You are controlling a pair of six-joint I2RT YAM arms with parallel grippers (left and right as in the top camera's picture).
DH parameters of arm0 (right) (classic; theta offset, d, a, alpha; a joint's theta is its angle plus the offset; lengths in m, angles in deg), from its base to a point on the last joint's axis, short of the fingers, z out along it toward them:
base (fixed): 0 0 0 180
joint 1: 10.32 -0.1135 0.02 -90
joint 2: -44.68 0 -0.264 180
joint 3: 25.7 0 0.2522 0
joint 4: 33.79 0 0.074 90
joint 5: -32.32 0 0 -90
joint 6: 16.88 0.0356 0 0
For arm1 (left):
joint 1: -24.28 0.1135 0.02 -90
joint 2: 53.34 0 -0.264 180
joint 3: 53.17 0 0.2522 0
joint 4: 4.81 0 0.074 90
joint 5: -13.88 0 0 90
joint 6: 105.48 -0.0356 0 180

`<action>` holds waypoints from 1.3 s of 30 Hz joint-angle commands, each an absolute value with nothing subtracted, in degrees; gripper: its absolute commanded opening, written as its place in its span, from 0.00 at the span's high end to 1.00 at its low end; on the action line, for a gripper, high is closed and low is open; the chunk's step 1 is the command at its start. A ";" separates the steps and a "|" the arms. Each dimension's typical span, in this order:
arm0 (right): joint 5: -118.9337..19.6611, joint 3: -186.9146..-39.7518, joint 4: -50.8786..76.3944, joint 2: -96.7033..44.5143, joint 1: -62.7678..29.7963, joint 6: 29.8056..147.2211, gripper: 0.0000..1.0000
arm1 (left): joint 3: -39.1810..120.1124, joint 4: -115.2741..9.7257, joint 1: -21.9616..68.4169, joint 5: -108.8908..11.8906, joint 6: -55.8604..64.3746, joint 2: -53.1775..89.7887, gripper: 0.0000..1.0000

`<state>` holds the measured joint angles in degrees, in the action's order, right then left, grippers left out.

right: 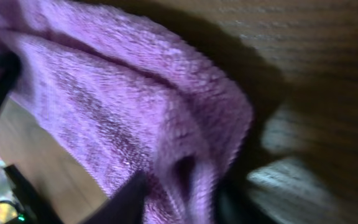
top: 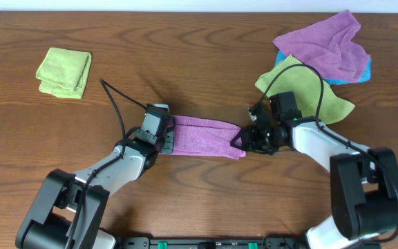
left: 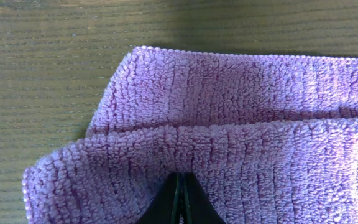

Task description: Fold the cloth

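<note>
Nearest you, between the two arm bases at 6 o'clock, the brown wood-grain table (top: 206, 200) shows a broad stretch of bare wood. Just beyond it, at the centre, the purple-mauve microfibre cloth (top: 204, 136) lies as a narrow folded band running from 9 to 3 o'clock. Your left gripper (top: 169, 138) is at its 9 o'clock end, fingers pressed together and nipping the near layer. In the left wrist view that layer's edge crosses the middle, and the stitched far edge runs straight beyond it to a rounded corner. Your right gripper (top: 244, 140) is at the 3 o'clock end, and its blurred wrist view shows fabric between the two dark fingers. Past the band toward 12 o'clock there is more bare wood. At 10 o'clock, well apart, sits a folded yellow-green cloth (top: 64, 72). At 1 o'clock a flat yellow-green cloth (top: 299, 83) has its near edge close beside the right arm. Farther out, it overlaps a rumpled purple cloth (top: 323, 43), with a blue cloth (top: 365, 69) showing from under that.
</note>
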<state>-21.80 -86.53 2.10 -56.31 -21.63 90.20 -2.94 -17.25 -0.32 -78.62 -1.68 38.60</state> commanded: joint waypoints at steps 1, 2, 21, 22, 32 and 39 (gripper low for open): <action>-22.65 -86.04 1.40 -57.34 -21.63 91.55 0.98 | -2.53 -18.10 -0.41 -76.83 -0.45 39.87 0.94; -22.68 -86.68 1.64 -57.34 -21.59 91.75 0.99 | -2.37 -18.36 -0.41 -76.08 -0.45 39.47 0.94; -71.46 -120.38 50.84 -57.16 -27.12 99.03 0.99 | 14.63 -58.73 -0.41 -82.29 -0.98 -1.07 0.94; -72.09 -120.38 50.14 -57.19 -29.15 99.46 0.98 | 14.83 -60.48 -0.39 -82.58 -0.23 -3.39 0.94; -71.79 -119.97 39.98 -63.26 -48.80 99.49 0.98 | 14.87 -67.93 -0.41 -81.85 3.04 -16.41 0.94; -66.02 -120.36 34.39 -64.07 -51.34 99.90 0.98 | 14.87 -68.06 -0.41 -79.08 3.39 -16.50 0.94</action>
<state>-69.03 -119.46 34.82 -64.03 -50.81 98.63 13.87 -68.06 -0.32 -79.89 2.74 -16.37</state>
